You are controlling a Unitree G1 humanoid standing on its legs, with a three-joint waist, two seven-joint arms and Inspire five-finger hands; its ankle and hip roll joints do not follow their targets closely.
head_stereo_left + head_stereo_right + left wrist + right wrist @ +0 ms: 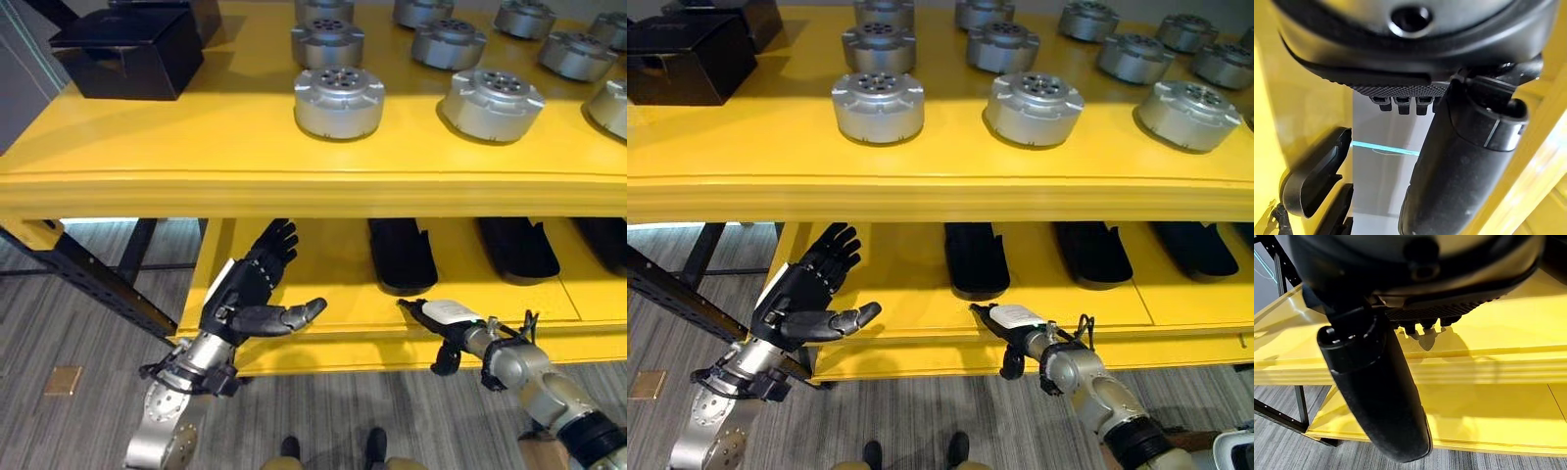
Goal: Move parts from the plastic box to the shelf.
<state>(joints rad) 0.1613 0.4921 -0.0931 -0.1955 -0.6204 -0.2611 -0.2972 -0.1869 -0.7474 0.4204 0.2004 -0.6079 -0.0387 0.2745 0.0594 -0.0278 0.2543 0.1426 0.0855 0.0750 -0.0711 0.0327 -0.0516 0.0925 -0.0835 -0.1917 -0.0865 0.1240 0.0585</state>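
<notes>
Silver round parts (pixel 339 102) stand in rows on the top board of the yellow shelf (pixel 294 181); the two nearest the front edge sit side by side, the second (pixel 491 103) to the right of the first, and more rows stand behind them, well apart from one another. A black box (pixel 127 51) rests on the same board at its left end, clear of the parts.

Below the top board, the lower board of the shelf carries dark elongated trays (pixel 402 253) lying in a row, left to right.

The left hand (pixel 250 294) hangs in front of the lower board's left part, empty, its fingers straight and spread upward and its thumb stretched sideways toward the right. The right hand (pixel 443 319) is held at the lower board's front edge, below the trays, palm down with a white cover on its back; its fingers reach out flat toward the left and hold nothing. Neither hand touches a part.

Grey striped floor (pixel 88 323) lies under the shelf, with a black frame bar (pixel 88 279) crossing it at the left.
</notes>
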